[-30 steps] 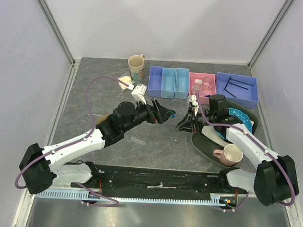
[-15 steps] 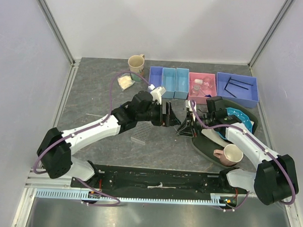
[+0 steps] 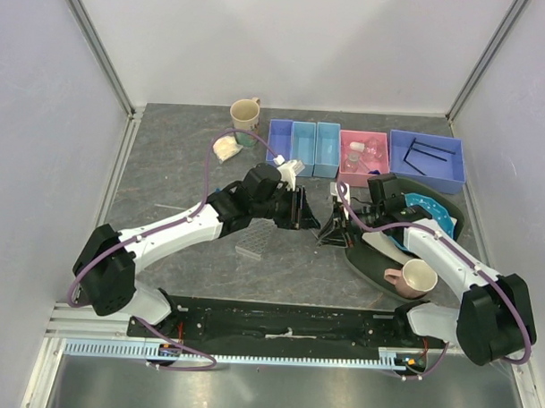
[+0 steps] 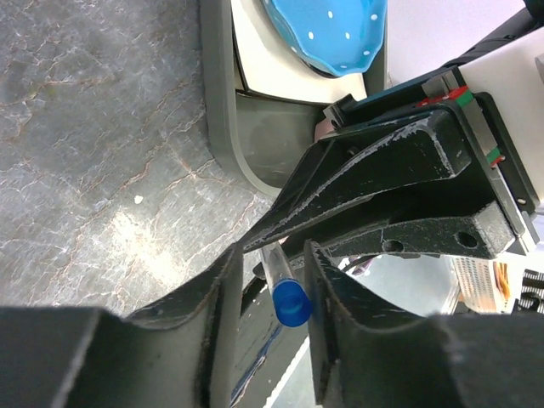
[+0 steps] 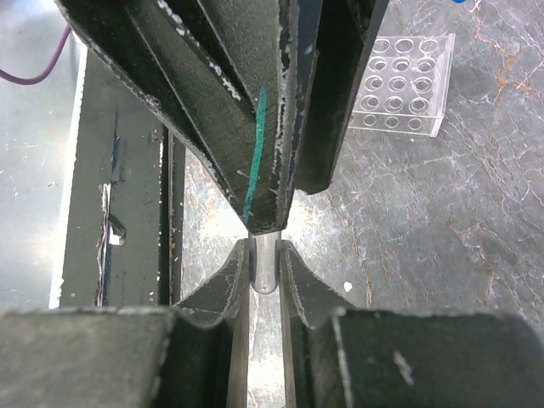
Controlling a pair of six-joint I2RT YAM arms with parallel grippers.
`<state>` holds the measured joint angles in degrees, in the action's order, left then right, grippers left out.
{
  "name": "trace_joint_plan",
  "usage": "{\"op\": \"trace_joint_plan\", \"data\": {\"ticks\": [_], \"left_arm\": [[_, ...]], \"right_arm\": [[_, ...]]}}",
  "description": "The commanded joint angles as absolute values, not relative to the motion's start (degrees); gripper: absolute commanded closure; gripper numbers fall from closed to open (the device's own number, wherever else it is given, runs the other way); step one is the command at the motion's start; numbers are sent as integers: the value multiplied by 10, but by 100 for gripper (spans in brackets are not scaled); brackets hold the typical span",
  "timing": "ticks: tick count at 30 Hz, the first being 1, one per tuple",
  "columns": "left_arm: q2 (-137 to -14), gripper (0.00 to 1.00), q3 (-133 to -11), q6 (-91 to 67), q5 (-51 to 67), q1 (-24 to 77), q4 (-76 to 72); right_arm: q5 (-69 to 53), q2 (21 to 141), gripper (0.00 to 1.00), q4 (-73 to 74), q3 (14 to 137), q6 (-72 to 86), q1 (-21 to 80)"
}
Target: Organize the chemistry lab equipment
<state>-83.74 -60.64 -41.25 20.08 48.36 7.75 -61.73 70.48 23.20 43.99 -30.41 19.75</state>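
Left claw (image 4: 270, 255), right of clear plastic tube rack (image 3: 250, 250), fingers slightly apart around cap end of blue-capped tube (image 4: 283, 287); right claw (image 5: 263, 251), farther right of rack, clamped on tube's clear end; best: left closes on cap end, then right lets go.

The bench top (image 4: 102, 127) looks like grey stone, matt and veined, while the left gripper (image 4: 270, 255) and the right gripper (image 5: 263, 253) are grainy matt black plastic, scuffed whitish along their edges. The tube (image 4: 276, 268) is smooth clear plastic with a glossy blue cap (image 4: 291, 306), and the rack (image 5: 399, 85) is the same shiny clear plastic. The plate (image 4: 327, 34) has a glossy blue glaze with white dots, the mug (image 3: 413, 279) near the right edge is smooth pink, and the bins (image 3: 301, 147) along the far edge are plain blue and pink plastic.
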Motion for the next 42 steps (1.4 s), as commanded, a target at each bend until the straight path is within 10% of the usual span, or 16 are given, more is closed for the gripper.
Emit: {"op": "trace_joint_plan", "data": {"ticks": [1, 7, 10, 17, 26, 42], "left_arm": [[-839, 69, -629, -393, 227, 489, 87], [-839, 98, -631, -394, 235, 491, 90], [-832, 98, -628, -389, 230, 491, 97], [-767, 98, -561, -371, 140, 490, 116], [-642, 98, -476, -327, -49, 457, 182], [-713, 98, -490, -214, -97, 333, 150]], "right_arm": [[-621, 711, 96, 230, 463, -326, 202], [-616, 715, 95, 233, 463, -331, 203], [-616, 714, 88, 233, 463, -333, 204], [-608, 706, 36, 246, 464, -355, 204], [-570, 693, 2, 257, 466, -379, 204], [-532, 700, 2, 257, 468, -383, 204]]}}
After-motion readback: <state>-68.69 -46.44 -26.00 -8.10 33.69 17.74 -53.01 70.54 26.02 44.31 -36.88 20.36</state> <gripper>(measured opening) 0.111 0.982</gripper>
